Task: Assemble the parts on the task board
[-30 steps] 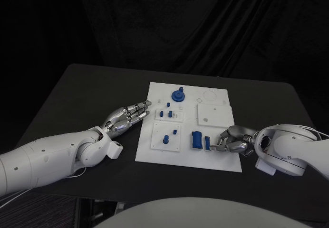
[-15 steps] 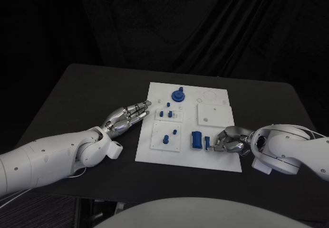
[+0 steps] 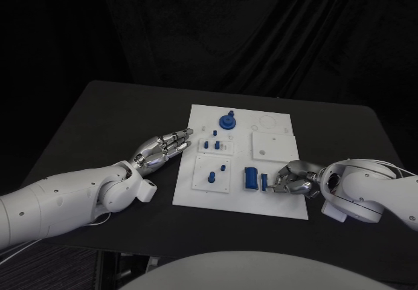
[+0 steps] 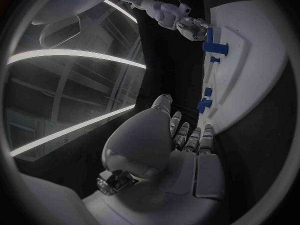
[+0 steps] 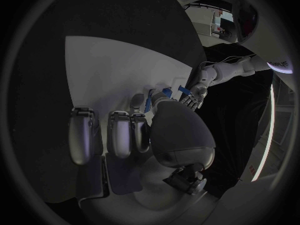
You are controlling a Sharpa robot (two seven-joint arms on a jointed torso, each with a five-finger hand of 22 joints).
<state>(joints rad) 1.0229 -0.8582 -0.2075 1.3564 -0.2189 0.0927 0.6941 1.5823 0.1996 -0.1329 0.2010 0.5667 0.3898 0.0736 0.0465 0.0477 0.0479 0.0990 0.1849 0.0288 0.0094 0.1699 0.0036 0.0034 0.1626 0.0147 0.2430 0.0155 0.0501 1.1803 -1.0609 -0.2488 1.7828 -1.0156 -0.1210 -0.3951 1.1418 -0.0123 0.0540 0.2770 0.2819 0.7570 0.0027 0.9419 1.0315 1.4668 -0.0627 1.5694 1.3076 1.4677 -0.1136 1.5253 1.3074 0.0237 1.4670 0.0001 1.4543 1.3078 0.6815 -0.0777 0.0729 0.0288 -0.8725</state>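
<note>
Blue parts [image 3: 250, 178] between right robot hand [image 3: 292, 179], board middle.

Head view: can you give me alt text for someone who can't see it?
The right hand is closed by a small blue part at the near right of the white task board. The left hand rests open by the board's left edge, holding nothing.

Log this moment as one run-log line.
left hand: open, resting at task board left edge | right hand: fingers by small blue part near board's right front | round blue part: standing at board's far side
</note>
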